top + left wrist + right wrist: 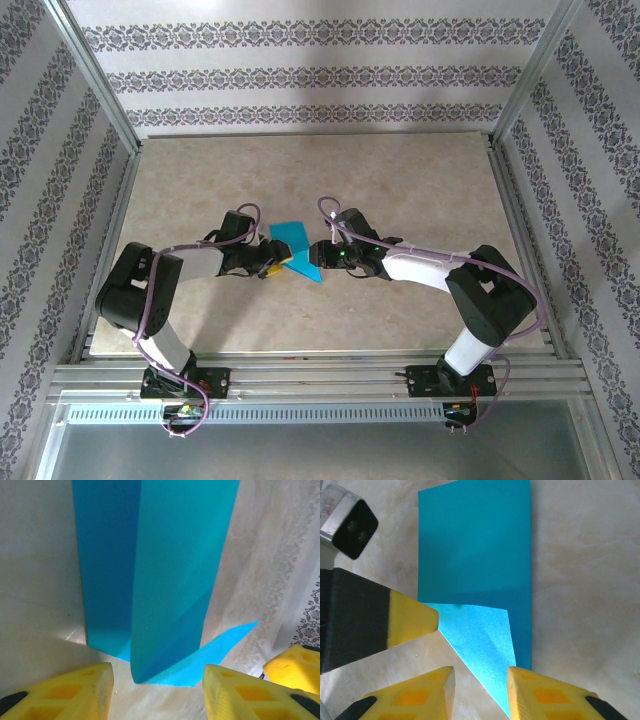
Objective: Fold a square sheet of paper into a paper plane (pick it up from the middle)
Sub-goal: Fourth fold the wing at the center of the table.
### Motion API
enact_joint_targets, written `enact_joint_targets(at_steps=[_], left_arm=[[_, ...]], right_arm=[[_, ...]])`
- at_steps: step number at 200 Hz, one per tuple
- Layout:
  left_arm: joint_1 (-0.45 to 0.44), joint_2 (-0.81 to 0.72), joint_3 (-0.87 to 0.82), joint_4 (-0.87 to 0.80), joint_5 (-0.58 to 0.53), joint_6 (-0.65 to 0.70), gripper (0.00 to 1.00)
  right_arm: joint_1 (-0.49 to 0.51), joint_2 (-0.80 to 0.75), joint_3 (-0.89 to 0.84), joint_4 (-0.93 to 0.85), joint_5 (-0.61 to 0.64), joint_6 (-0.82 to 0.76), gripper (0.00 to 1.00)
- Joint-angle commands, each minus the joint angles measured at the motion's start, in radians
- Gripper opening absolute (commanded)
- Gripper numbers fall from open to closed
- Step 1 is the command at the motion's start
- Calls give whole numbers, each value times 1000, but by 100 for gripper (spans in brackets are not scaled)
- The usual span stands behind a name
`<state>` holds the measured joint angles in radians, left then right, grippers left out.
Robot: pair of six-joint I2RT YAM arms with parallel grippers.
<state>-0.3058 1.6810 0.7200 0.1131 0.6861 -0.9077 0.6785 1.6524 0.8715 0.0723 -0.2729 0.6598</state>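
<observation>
The square sheet of paper (298, 245) is teal-blue and lies partly folded on the table between my two grippers. In the right wrist view the paper (475, 545) is a tall rectangle with a lighter triangular flap (480, 635) folded over its near corner. My right gripper (481, 690) is open, and the flap's tip reaches between its yellow fingertips. My left gripper (157, 690) is open just short of the paper (165, 580), whose near fold stands raised off the table. The left gripper (272, 262) and right gripper (318, 252) face each other across the sheet's near end.
The beige marbled table (400, 180) is ringed by an aluminium frame (320, 375) and patterned walls. A left fingertip (412, 620) lies close beside the flap in the right wrist view. A right fingertip (295, 667) shows at the lower right of the left wrist view.
</observation>
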Motion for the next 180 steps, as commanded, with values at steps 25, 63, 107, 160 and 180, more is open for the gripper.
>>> enact_joint_targets(at_steps=[25, 63, 107, 160, 180], left_arm=[[1, 6, 13, 104, 50, -8, 38], [1, 17, 19, 92, 47, 22, 27], [1, 14, 13, 132, 66, 55, 21], [2, 4, 9, 143, 52, 70, 16], [2, -1, 8, 132, 39, 64, 13]], right_arm=[[-4, 9, 18, 4, 9, 12, 32], [-11, 7, 12, 12, 9, 11, 31], [-44, -36, -64, 148, -12, 40, 36], [-56, -69, -83, 141, 8, -4, 37], [-54, -71, -85, 138, 15, -30, 37]])
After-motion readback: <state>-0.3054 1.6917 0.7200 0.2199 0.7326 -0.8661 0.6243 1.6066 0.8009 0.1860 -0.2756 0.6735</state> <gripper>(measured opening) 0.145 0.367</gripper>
